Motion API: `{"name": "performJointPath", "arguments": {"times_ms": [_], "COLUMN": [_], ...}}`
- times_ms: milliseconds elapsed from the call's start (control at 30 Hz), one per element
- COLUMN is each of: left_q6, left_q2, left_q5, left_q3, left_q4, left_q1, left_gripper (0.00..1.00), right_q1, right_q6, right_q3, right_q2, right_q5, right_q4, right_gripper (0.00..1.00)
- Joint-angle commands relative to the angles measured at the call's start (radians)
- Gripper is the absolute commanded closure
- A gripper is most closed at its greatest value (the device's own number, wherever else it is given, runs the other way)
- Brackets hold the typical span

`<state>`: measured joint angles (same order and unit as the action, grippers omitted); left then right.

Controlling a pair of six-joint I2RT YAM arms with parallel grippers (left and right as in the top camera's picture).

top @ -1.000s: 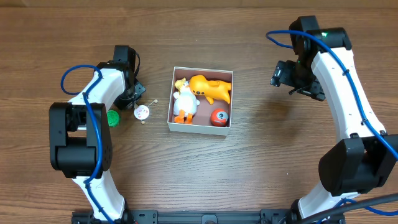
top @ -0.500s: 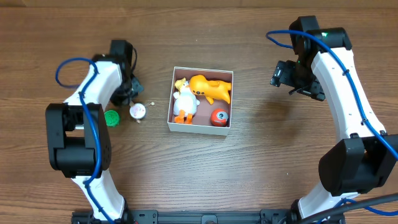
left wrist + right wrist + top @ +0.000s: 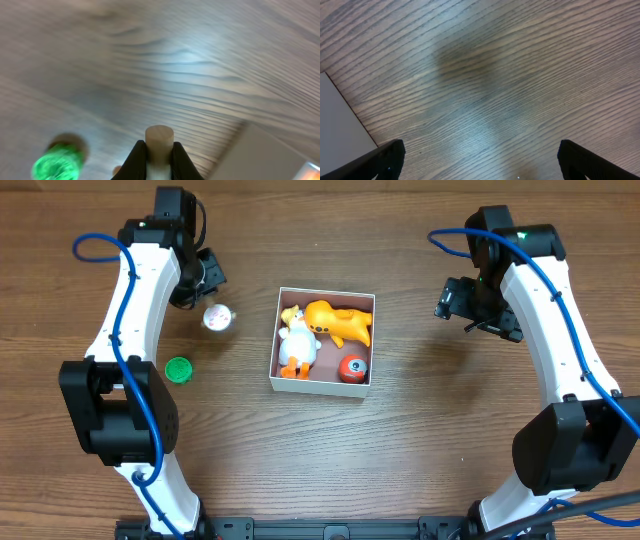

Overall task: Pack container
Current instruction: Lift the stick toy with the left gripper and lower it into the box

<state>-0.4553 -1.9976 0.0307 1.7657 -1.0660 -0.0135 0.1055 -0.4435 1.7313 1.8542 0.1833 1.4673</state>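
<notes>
My left pincer (image 3: 159, 151) pinches a pale wooden peg (image 3: 159, 136), one finger on each side of it. The wrist view is blurred. From above, my left arm reaches long from its base at the near edge to the far left of the table (image 3: 400, 460), and the wrist bends back toward the middle. A small round white toy (image 3: 217, 317) shows just below the fingertips. Whether it is one piece with the peg I cannot tell. A green cap (image 3: 178, 369) lies nearer my base, apart from the toy.

Bare wood runs from the toy to the container (image 3: 321, 387), which sits mid-table. Inside it lie a white duck (image 3: 295, 345), an orange toy (image 3: 340, 322) and a red ball (image 3: 351, 368), and they cover most of the floor.

My right pincer (image 3: 480, 160) is spread wide with nothing between the fingers, only bare wood below. Seen from above, it hangs to the right of the container and apart from its right wall. My right arm arches up from the near right corner. One grey corner of the container shows at the left edge of the right wrist view.
</notes>
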Motion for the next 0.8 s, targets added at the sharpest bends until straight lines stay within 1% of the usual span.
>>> {"name": "performJointPath", "arguments": {"times_ms": [0,200,367,433,767], "left_q6": [0.185,0.302,0.314,0.314,0.314], "left_q2": [0.003,0.004,0.004,0.004,0.005], "left_q5": [0.211,0.386,0.492,0.514,0.512], "left_q3": [0.039,0.039,0.04,0.045,0.085], "left_q4": [0.025,0.098,0.146,0.154,0.112], "left_q1": [-0.019,-0.06,-0.094,-0.111,-0.213], "left_gripper": [0.96,0.96,0.96,0.96,0.96], "right_q1": [0.0,0.0,0.0,0.0,0.0], "right_q6": [0.002,0.002,0.002,0.002,0.002], "right_q3": [0.02,0.02,0.02,0.02,0.02], "right_q2": [-0.037,-0.037,-0.037,-0.037,-0.037], "right_q5": [0.007,0.007,0.007,0.007,0.007], "right_q4": [0.0,0.0,0.0,0.0,0.0], "right_gripper": [0.0,0.0,0.0,0.0,0.0]}}
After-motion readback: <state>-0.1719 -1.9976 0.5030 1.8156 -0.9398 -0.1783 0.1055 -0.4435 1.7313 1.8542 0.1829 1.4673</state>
